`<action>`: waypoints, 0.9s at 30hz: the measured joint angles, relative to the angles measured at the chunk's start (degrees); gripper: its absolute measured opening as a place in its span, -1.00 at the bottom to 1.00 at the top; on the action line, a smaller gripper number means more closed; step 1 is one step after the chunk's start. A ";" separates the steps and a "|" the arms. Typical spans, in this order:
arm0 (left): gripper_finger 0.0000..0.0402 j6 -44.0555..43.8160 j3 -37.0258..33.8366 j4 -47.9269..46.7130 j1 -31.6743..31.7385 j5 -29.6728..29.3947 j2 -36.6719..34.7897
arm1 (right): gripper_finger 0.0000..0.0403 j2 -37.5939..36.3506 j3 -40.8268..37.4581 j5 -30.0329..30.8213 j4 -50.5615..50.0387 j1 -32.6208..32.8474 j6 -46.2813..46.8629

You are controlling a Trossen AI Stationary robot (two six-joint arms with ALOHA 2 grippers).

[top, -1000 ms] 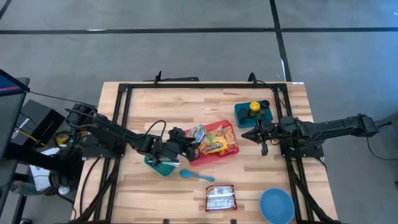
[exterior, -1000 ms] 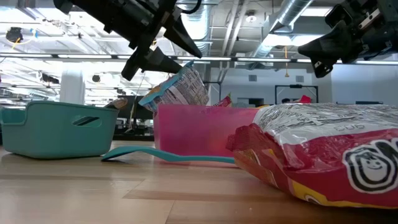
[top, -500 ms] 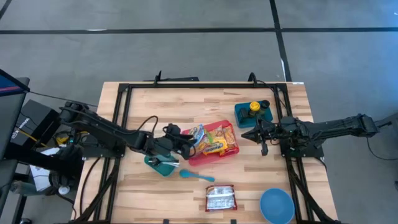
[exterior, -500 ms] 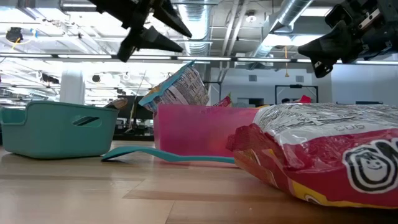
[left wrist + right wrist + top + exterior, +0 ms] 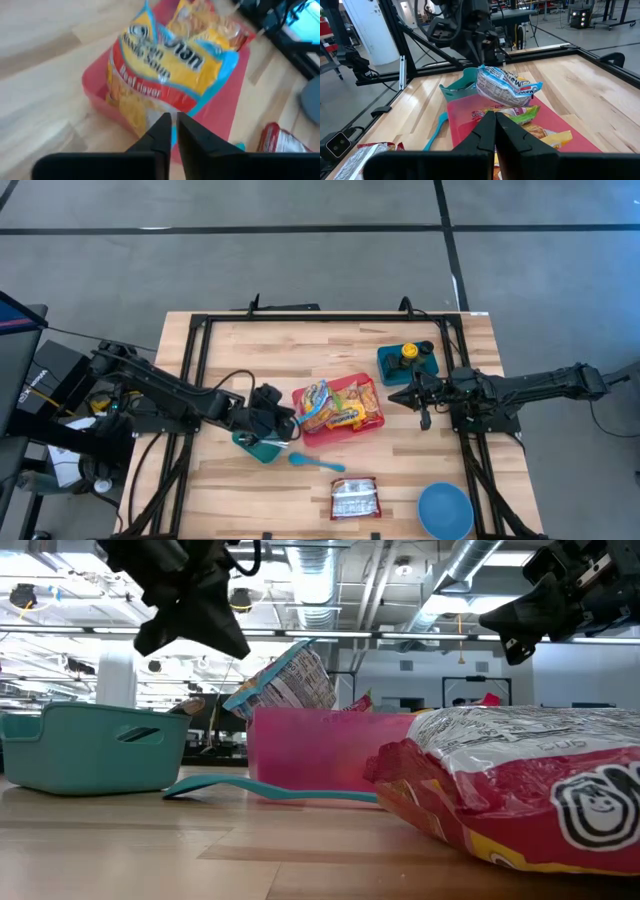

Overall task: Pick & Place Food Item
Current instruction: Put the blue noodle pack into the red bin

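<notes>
A red tray [image 5: 372, 420] in the middle of the table holds several food packets. A yellow, red and blue noodle soup packet [image 5: 160, 70] leans on the tray's left end [image 5: 315, 402], its top edge raised [image 5: 285, 685]. My left gripper [image 5: 289, 419] hangs just left of that packet, above the teal bin [image 5: 258, 447], shut and with nothing between its fingers [image 5: 172, 131]. My right gripper [image 5: 397, 398] waits to the right of the tray, shut and clear of the table [image 5: 495, 125].
A teal spoon [image 5: 315, 463] lies in front of the tray. A red and silver packet [image 5: 353, 498] and a blue bowl [image 5: 445, 510] sit near the front edge. A teal container with a yellow item [image 5: 407, 360] stands at the back right.
My left gripper has drawn back from the noodle packet toward the table's left edge, and its fingers have shut on nothing. The packet stays leaning in the tray.
</notes>
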 joint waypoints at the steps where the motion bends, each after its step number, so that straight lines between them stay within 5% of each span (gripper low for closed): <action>1: -0.92 -0.41 0.00 -0.41 -0.15 0.59 0.00 | -0.99 0.01 0.00 0.00 -0.02 -0.01 0.00; 17: -1.00 -5.68 0.00 -0.41 0.96 2.34 7.36 | -0.99 0.00 0.01 0.00 -0.02 -0.01 0.00; 27: -1.00 -3.99 0.00 8.40 1.12 4.59 7.63 | -0.99 0.01 0.00 0.00 -0.02 0.01 0.00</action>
